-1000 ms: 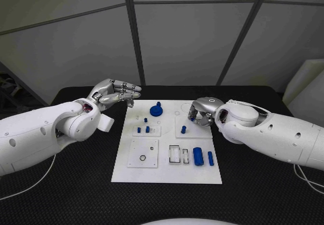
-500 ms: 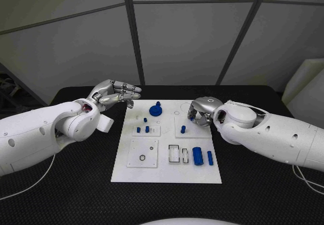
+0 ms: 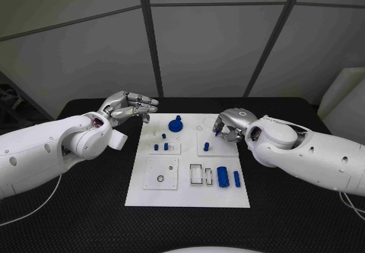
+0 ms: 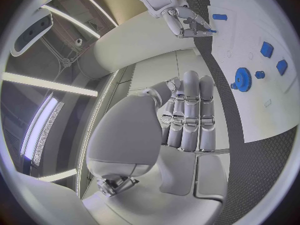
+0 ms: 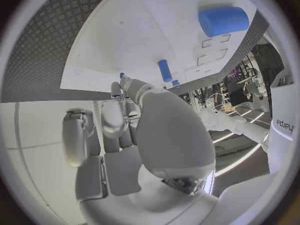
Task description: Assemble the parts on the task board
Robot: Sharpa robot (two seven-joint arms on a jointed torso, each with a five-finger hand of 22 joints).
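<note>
The right silver hand is hanging over the white plastic task board near its far right edge, pinching a small blue peg between its fingertips. The left silver hand is hovering beyond the board's far left corner, fingers curled in, holding nothing. A blue gear-shaped part and a thick blue cylinder are sitting on the board, on the black table.
</note>
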